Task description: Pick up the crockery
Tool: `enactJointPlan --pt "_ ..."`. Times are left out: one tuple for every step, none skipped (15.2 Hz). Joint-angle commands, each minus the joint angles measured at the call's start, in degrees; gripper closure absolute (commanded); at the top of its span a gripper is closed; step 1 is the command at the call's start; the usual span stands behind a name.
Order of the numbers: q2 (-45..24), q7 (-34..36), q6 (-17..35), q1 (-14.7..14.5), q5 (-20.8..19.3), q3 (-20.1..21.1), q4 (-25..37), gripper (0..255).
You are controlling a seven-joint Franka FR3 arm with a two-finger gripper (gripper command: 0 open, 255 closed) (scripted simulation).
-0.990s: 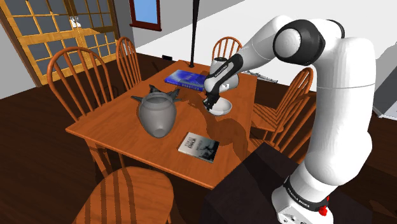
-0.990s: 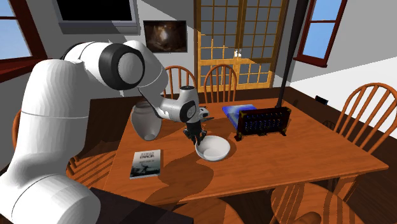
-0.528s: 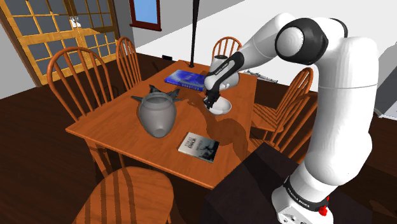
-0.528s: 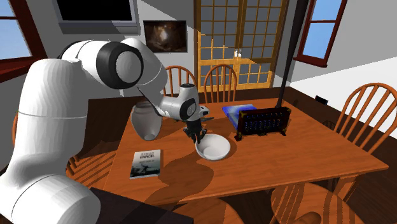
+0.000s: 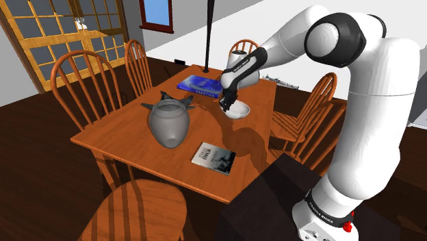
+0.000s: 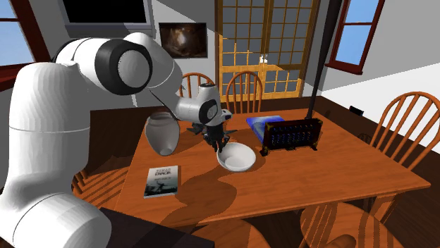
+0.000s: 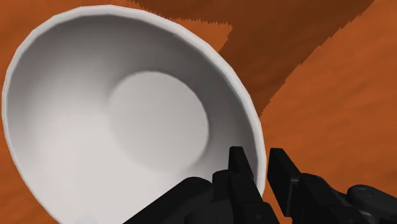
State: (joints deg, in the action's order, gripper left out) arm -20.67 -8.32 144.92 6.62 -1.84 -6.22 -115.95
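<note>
**Rim of white bowl (image 5: 239, 111) clasped by gripper (image 5: 225, 106) over wooden table**

The gripper is seen drawn narrow on the bowl's rim. In the wrist view one black finger (image 7: 238, 167) is set inside the rim and the other outside it, with the thin white wall pinched between them. The bowl (image 7: 127, 114) is shown tilted towards that camera, so that its smooth inside and round flat bottom are seen. The orange-brown table (image 7: 331, 95) lies behind it, crossed by a darker band of shadow.

In the shoulder view the bowl is found towards the far right part of the table (image 5: 126, 144), just beside a blue book (image 5: 200, 85) and well apart from a grey vessel (image 5: 167, 123) near the table's middle. Whether the bowl's base touches the wood cannot be told. A small pale-covered booklet (image 5: 214, 157) lies flat near the table's near edge, between the vessel and the dark stand (image 5: 274, 198).

In the second exterior view the bowl (image 6: 236, 158) is placed near the middle of the table (image 6: 338, 176), with the gripper (image 6: 218, 146) at its rim on the view's left side. A dark rack (image 6: 290, 134) stands to the bowl's right, in front of the blue book (image 6: 259, 122), and the grey vessel (image 6: 162, 134) stands to its left. The white arm (image 6: 49, 141) is reached over the table from the view's left.

Wooden chairs (image 5: 82, 82) are set around the table, and a yellow-framed glazed door (image 6: 264, 42) is seen behind.
</note>
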Motion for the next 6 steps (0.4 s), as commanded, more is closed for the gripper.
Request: enactJointPlan --pt "1.28 0.03 -1.31 -0.08 -0.12 -0.07 0.06 255" --pt "1.78 0.03 -1.95 -0.1 -0.16 -0.09 0.2 255" --pt "2.27 0.02 -2.59 -0.12 -0.2 -0.11 0.35 255" --pt "2.76 0.02 -3.24 -0.15 -0.24 -0.13 0.52 255" --pt "2.84 0.02 -3.34 -0.15 -0.25 -0.13 0.53 255" --pt "2.83 0.02 -3.34 -0.15 -0.25 -0.13 0.54 255"
